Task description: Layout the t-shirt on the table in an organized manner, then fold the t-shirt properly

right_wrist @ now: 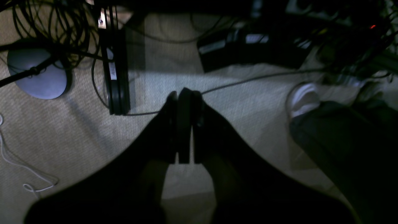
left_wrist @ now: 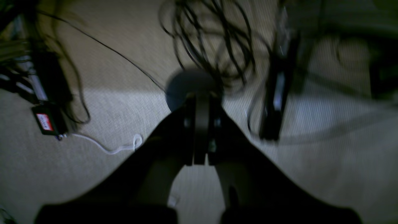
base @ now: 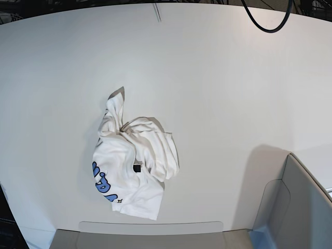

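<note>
The right pincer [right_wrist: 185, 93] is clenched on nothing, its jaws pressed together in the right wrist view, and it hangs over carpeted floor [right_wrist: 248, 102] with cables [right_wrist: 56, 21] and a round grey base [right_wrist: 37, 74] beyond its tip, a dark-trousered leg with a white shoe [right_wrist: 303, 99] off to one side. The left pincer [left_wrist: 202, 102] is likewise clenched and empty above the same sort of floor, cable tangle ahead of it. Neither pincer shows in the base view, so both sit off the surface [base: 218, 78], and neither wrist camera catches the cloth.

The t-shirt [base: 132, 166] lies crumpled in a heap on the surface, in the near-left part of the base view, blue lettering showing at its lower left edge, a small black neck tag [base: 137, 168] near the middle. Its long axis runs roughly from a peaked corner at the far end down to the hem nearest the camera. A grey-white bin wall [base: 290, 202] stands at the near-right corner, well apart from it.

Since the right arm works from the base view's left, the heap probably lies nearer that arm; the left would have to reach across. Nothing is laid out yet.
</note>
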You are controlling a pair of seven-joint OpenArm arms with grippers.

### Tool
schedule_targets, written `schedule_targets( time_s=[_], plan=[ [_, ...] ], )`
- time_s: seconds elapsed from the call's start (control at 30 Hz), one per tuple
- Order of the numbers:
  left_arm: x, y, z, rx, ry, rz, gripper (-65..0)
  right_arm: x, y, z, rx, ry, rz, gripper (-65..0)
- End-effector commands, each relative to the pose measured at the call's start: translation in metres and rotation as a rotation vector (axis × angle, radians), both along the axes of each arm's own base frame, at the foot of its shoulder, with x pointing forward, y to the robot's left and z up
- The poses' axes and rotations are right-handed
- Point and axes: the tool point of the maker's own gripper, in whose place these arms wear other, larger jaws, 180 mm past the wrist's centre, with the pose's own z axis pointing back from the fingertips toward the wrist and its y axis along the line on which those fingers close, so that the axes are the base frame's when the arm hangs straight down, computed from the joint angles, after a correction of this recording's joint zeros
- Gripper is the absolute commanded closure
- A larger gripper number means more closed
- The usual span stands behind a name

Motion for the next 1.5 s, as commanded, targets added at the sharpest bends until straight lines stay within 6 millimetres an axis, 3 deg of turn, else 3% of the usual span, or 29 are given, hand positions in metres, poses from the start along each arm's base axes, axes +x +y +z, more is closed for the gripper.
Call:
schedule_targets(
  time_s=[0.0, 0.1, 0.2, 0.43, 0.5, 0.67, 0.77, 0.83, 1.0, 1.27, 1.47],
  plan=[
    [-0.012, 0.011, 0.008, 0.029, -0.021, 0.015, -0.2, -0.014, -0.006, 0.008, -0.005, -0.009, 0.007, -0.3],
    [-0.016, 0.036, 0.026, 0.088, -0.115, 0.017, -0.3, -0.019, -0.004, 0.020, 0.008, -0.085, 0.013, -0.3],
    [-0.016, 0.038, 0.045, 0.113, -0.231, -0.010, -0.4, -0.021, -0.001, 0.033, 0.020, -0.161, 0.016, -0.3],
    [-0.021, 0.026, 0.108, 0.134, -0.538, -0.132, -0.4, -0.023, 0.002, 0.060, 0.037, -0.312, 0.020, -0.3],
    [-0.028, 0.019, 0.110, 0.125, -0.532, -0.129, -0.4, -0.028, 0.001, 0.061, 0.036, -0.300, 0.019, -0.3],
    [-0.031, 0.025, 0.130, 0.145, -0.586, -0.168, -0.4, -0.035, -0.005, 0.065, 0.011, -0.300, -0.009, -0.2],
    [-0.031, 0.025, 0.152, 0.154, -0.650, -0.202, -0.4, -0.024, -0.013, 0.071, -0.027, -0.365, -0.080, -0.2],
    [-0.024, 0.014, 0.169, 0.153, -0.716, -0.205, -0.4, -0.018, -0.013, 0.080, -0.027, -0.423, -0.112, -0.3],
    [-0.005, 0.000, 0.218, 0.168, -0.864, -0.231, -0.4, 0.001, 0.009, 0.121, 0.048, -0.582, -0.131, -0.4],
    [0.015, -0.005, 0.259, 0.185, -0.979, -0.264, -0.4, 0.025, 0.032, 0.188, 0.142, -0.752, -0.142, -0.3],
    [0.041, 0.008, 0.297, 0.284, -1.095, -0.283, -0.3, 0.048, 0.030, 0.240, 0.139, -0.884, -0.168, -0.4]
  ],
)
